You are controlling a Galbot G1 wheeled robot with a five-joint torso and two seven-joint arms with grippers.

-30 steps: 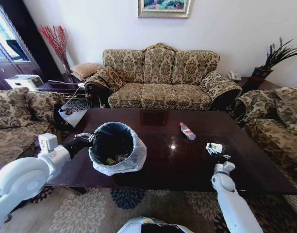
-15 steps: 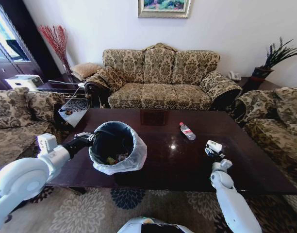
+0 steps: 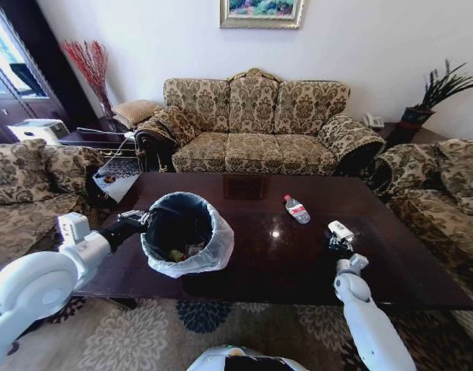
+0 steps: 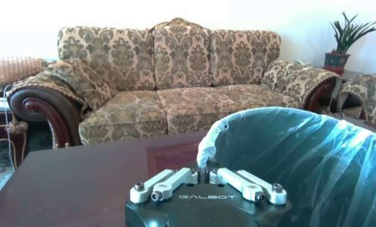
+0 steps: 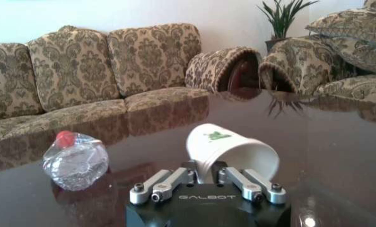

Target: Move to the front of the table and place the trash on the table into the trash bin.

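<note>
On the table (image 3: 422,270) the right gripper (image 5: 205,174) pinches a cup (image 5: 232,150); the left gripper (image 4: 204,176) clamps the bin (image 3: 186,234) rim. Some trash lies binned; a bottle (image 3: 297,209) remains.

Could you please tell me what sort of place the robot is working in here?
Most likely a home living room: a three-seat sofa in floral patterned fabric with carved wood trim faces a large dark glossy wooden coffee table, a framed painting hangs on the white wall, and a patterned rug covers the floor.

left gripper (image 3: 141,219) clamped on the trash bin (image 3: 188,267) rim, right gripper (image 3: 335,241) pinching paper cup (image 3: 341,230)
</note>
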